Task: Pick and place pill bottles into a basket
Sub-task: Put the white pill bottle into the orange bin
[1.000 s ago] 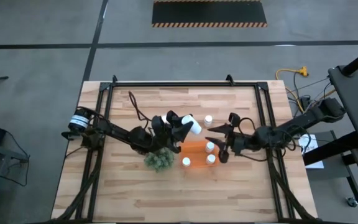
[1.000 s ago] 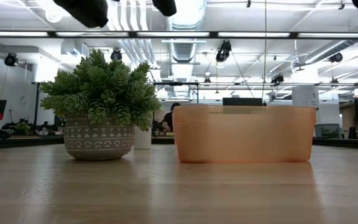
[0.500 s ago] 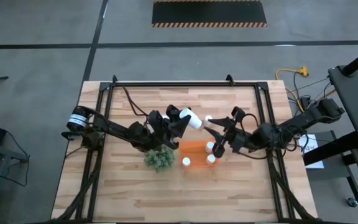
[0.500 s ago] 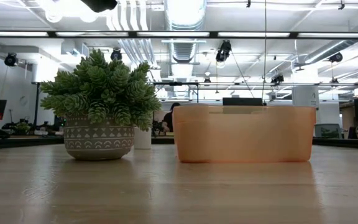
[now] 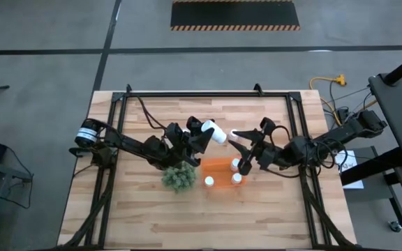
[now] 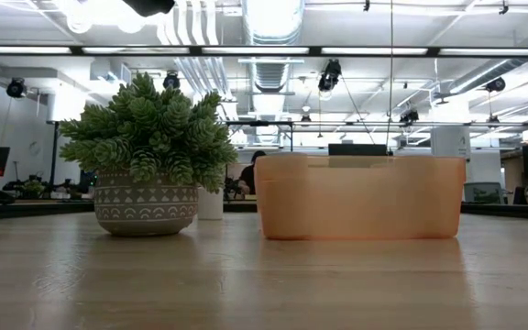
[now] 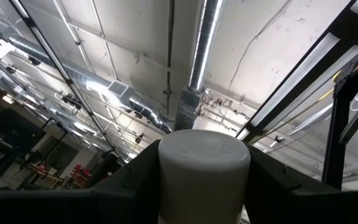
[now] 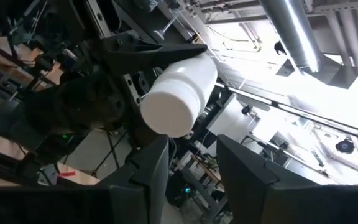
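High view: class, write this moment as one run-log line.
left gripper shut on pill bottle | right gripper open, empty | basket holds three bottles

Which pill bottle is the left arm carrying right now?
Find the orange basket mid-table. Just beyond its left corner, the left gripper holds a white bottle aloft, tilted, unlike the upright ones in the basket.

This is an industrial lab or workshop: bare grey concrete floor point(image 5: 40, 63), yellow-black striped hazard mat point(image 5: 234, 15), exposed silver ceiling ducts point(image 6: 273, 27), black hanging lamps point(image 6: 330, 75).
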You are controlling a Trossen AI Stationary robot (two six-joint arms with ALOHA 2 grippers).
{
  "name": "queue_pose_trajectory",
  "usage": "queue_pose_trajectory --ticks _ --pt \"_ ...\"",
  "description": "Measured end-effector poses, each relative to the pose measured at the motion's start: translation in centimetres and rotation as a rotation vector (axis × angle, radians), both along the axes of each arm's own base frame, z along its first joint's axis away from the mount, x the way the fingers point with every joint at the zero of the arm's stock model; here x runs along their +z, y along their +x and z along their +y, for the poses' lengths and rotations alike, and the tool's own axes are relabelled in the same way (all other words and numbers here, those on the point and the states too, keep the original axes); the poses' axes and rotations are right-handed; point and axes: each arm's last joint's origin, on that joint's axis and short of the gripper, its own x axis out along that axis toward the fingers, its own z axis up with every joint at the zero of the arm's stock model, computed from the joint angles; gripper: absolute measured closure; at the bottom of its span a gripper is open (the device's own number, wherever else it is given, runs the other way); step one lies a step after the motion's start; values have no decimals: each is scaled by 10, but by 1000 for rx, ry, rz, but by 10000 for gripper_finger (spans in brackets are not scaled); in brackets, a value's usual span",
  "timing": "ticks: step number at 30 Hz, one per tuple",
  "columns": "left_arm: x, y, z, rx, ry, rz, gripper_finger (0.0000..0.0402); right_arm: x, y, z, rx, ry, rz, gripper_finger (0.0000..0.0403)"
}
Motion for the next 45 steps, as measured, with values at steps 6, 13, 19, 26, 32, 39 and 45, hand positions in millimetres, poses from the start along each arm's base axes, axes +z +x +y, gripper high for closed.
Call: queue_pose_trajectory --ticks 6,13,19,26,32,39,45 --pt "0 0 0 2 2 1 248 -1 0 0 0 1 2 243" --pt "0 0 1 4 6 2 248 -3 4 1 -6 -24 19 203" --pt "0 1 1 0 16 9 248 4 13 5 -16 -50 18 192" --pt "0 0 1 -6 13 -4 244 5 35 13 -58 -92 49 191" --pt "0 -2 1 -16 25 -6 250 8 41 20 -112 -128 76 190" --pt "-1 0 1 -21 34 6 251 13 41 19 -109 -122 64 190" --pt "-1 0 0 -22 34 3 251 14 45 19 -121 -127 67 190"
